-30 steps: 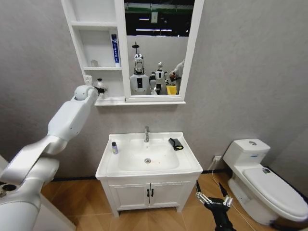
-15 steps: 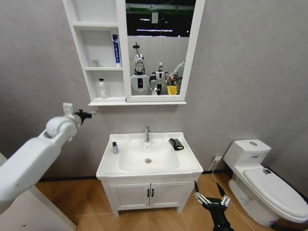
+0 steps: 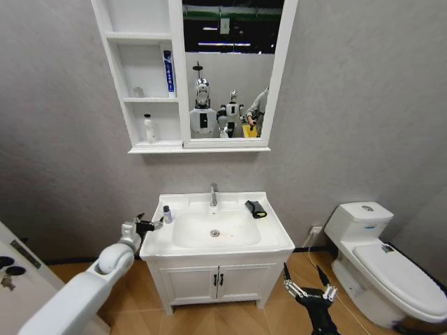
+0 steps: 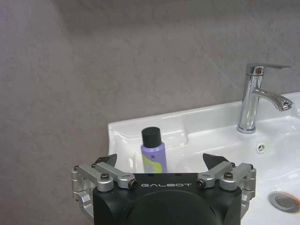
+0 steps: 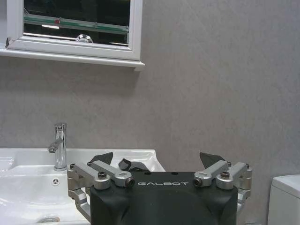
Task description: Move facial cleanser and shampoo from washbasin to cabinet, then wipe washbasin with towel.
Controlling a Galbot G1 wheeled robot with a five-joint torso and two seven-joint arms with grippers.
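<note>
At the far left, the white, smooth-shelled left arm is being held low beside the vanity, and its left gripper (image 3: 149,224) is being kept at the left edge of the washbasin (image 3: 272,246), with the black-tipped fingers spread wide and nothing being gripped. Just beyond the fingertips, a small lilac bottle (image 4: 153,151) with a black round cap is being presented upright on the flat back-left ledge of the glossy white ceramic; in the left wrist view it is being framed between the two open fingers, near them but not touched. Above, on the wall, the white cabinet (image 3: 112,49) is being occupied by a tall blue-and-white tube (image 3: 167,71) in the middle compartment and a clear bottle (image 3: 148,128) in the lowest one, next to the framed mirror (image 3: 232,68). Further right, the chrome tap (image 3: 213,194) is being seen behind the oval bowl, and the black folded towel (image 3: 255,209), soft and edged in yellow-green, is being left lying on the back-right ledge. Lower right, the right gripper (image 3: 309,289) is being held high above the floor, well apart from the basin, its fingers wide and empty. A white toilet (image 3: 386,262) is being shown at the far right.
</note>
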